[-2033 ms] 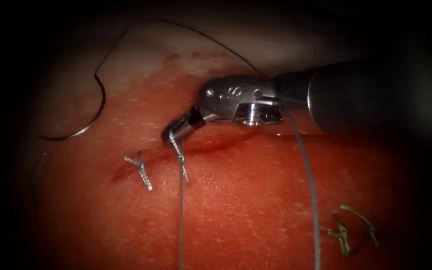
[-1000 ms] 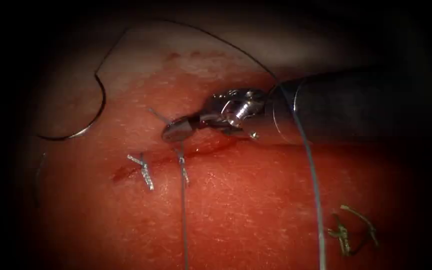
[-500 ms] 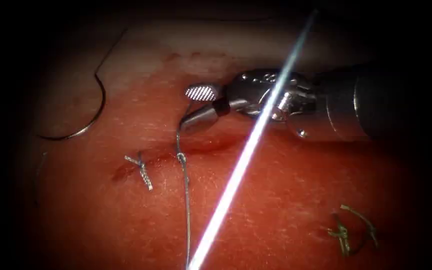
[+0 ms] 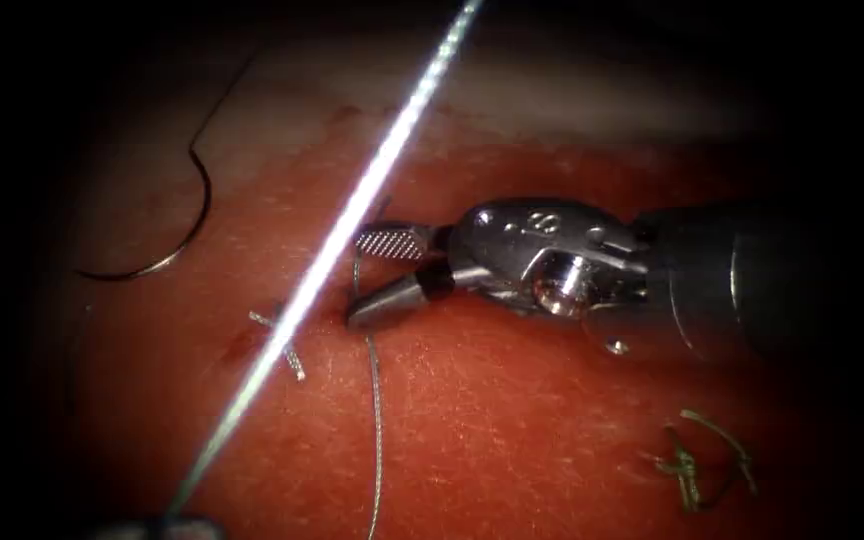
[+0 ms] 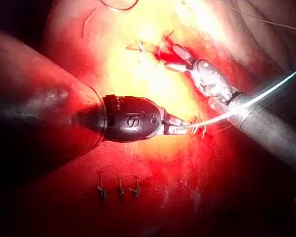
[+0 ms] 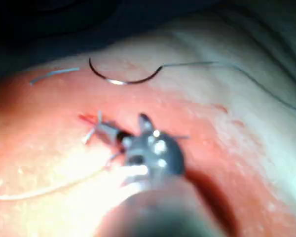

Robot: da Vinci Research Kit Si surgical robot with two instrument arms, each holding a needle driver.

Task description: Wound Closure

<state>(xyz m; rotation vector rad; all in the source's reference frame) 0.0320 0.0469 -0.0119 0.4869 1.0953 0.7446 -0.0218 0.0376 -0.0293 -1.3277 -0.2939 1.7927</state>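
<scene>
On the red tissue (image 4: 512, 420) my right tool (image 4: 355, 280) reaches in from the right, its jaws open over the cut and holding nothing. A thin thread (image 4: 376, 420) runs from the stitch beside the lower jaw's tip toward the near edge. A bright taut strand (image 4: 337, 245) crosses slantwise in front of the jaws. The left wrist view has my left tool (image 5: 185, 128) shut on that strand. The curved needle (image 4: 167, 260) lies free on the tissue far left of the cut, also seen in the right wrist view as the needle (image 6: 121, 81).
A finished stitch (image 4: 290, 350) with short tails sits at the cut's left end. Cut ends of thread (image 4: 687, 465) lie at the lower right. Three small knots (image 5: 118, 190) stand in a row near the left tool's shaft.
The right tool's jaws, shut one second ago, have opened, and the tool has dropped lower. The bright taut strand has swung across from right to left. The needle has stayed put.
</scene>
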